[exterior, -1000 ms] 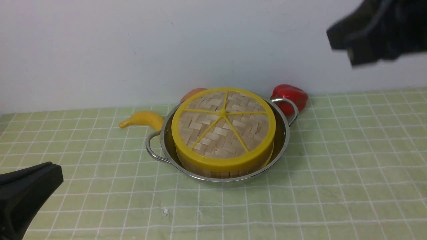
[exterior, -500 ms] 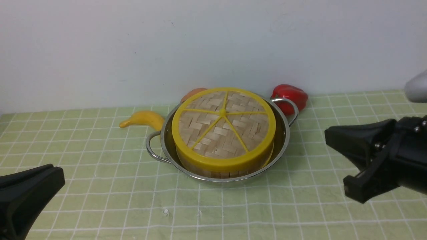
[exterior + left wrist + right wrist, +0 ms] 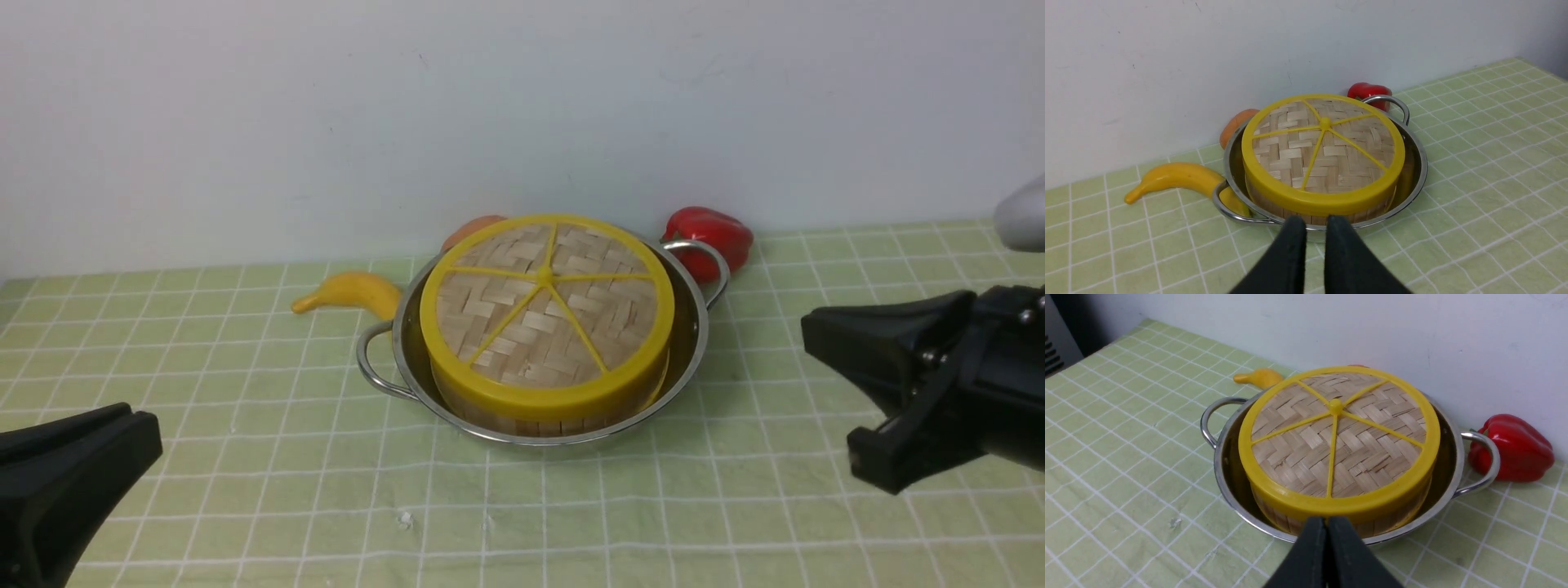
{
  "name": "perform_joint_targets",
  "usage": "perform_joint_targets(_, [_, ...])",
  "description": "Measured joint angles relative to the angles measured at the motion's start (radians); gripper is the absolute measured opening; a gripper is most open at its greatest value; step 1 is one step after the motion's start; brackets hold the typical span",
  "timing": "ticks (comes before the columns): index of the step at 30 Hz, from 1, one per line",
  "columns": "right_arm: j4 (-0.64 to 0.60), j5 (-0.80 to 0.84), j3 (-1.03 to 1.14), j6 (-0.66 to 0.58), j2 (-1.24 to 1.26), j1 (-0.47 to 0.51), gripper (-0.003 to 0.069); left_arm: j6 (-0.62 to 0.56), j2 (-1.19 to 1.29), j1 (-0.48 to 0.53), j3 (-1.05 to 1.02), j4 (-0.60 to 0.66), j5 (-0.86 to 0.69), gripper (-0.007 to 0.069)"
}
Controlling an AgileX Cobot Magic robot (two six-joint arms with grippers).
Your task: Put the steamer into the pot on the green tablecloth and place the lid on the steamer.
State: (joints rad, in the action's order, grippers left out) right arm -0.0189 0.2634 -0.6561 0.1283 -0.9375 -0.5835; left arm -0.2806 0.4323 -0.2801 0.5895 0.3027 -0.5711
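Both grippers are hanging clear and empty: the left gripper (image 3: 1310,222) is showing a narrow gap between its tips, the right gripper (image 3: 1327,522) is pinched almost shut on nothing. Outward from the centre, the lid (image 3: 545,306) is sitting flat on the steamer (image 3: 539,420), which is nesting inside the pot (image 3: 694,343) on the green tablecloth (image 3: 816,506), with a banana (image 3: 347,292) and a red pepper (image 3: 712,233) lying just beside the pot. Placement is looking finished, so doing this step well is meaning keeping both arms raised and well apart from the pot handles, disturbing nothing.
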Motion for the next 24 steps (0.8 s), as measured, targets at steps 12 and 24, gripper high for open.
perform_joint_targets(12, [-0.025, -0.06, 0.29, 0.022, 0.354, 0.44, 0.0076, -0.003, 0.0, 0.0, 0.0, 0.0, 0.0, 0.0093])
perform_joint_targets(24, [-0.025, -0.272, 0.662, 0.029, 0.814, 0.596, 0.0139, -0.003, 0.0, 0.0, 0.0, 0.0, 0.0, 0.0108])
